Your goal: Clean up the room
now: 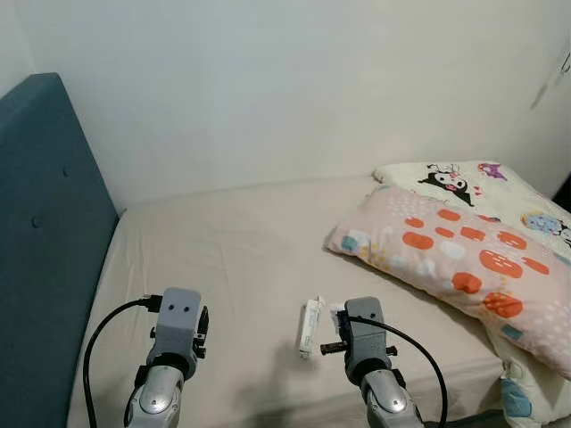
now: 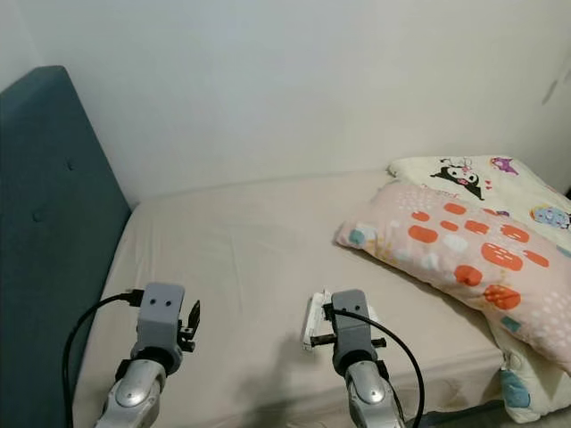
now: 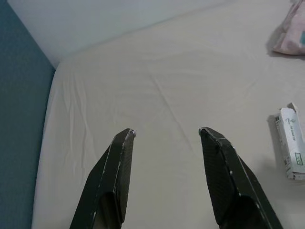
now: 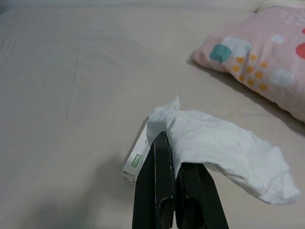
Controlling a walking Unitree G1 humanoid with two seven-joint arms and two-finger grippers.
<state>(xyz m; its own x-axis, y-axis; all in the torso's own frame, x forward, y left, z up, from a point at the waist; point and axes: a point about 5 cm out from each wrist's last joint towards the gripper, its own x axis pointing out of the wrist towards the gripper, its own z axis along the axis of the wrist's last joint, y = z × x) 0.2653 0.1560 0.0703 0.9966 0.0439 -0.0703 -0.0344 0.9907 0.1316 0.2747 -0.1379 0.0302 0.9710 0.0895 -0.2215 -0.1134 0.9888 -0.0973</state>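
While both silver arms reach forward over the beige bed (image 1: 232, 259), the pink spotted pillow (image 1: 455, 259) lies to the right. Left tool (image 3: 167, 143) hovers with fingers spread apart; right tool (image 4: 174, 157) is pinched on a crumpled white tissue (image 4: 224, 152), just beside a small white box (image 1: 310, 326).

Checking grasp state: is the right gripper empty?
No, the right gripper is shut on a crumpled white tissue over the bed.
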